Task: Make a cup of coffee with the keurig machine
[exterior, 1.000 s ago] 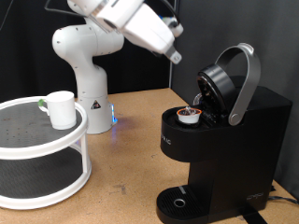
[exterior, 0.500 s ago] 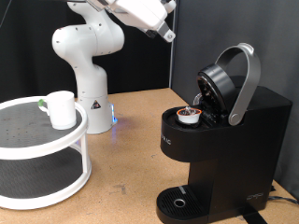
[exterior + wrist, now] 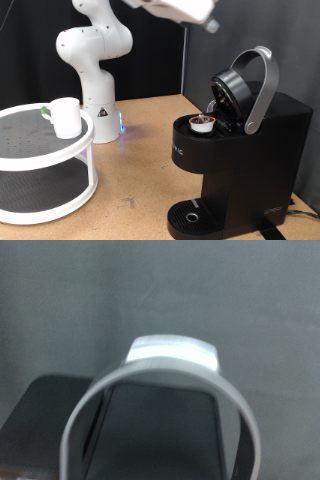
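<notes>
The keurig machine [image 3: 240,150] stands at the exterior view's right with its brew head open and its grey arched handle [image 3: 262,85] raised. A small white pod with a brown top [image 3: 204,122] sits in the open chamber. The round drip tray [image 3: 190,216] at its base is bare. The white cup [image 3: 66,116] stands on the top tier of a white round shelf [image 3: 30,150] at the exterior view's left. My gripper [image 3: 208,24] is a blur at the top edge, high above the machine, holding nothing that shows. The wrist view shows the arched handle [image 3: 170,365] close up, no fingers.
The white robot base [image 3: 92,70] stands at the back between the shelf and the machine. The brown tabletop [image 3: 140,170] lies between them. A dark wall is behind.
My gripper has moved up and towards the exterior view's right, from above the table's middle to the top edge over the machine. The cup, pod and machine have not moved.
</notes>
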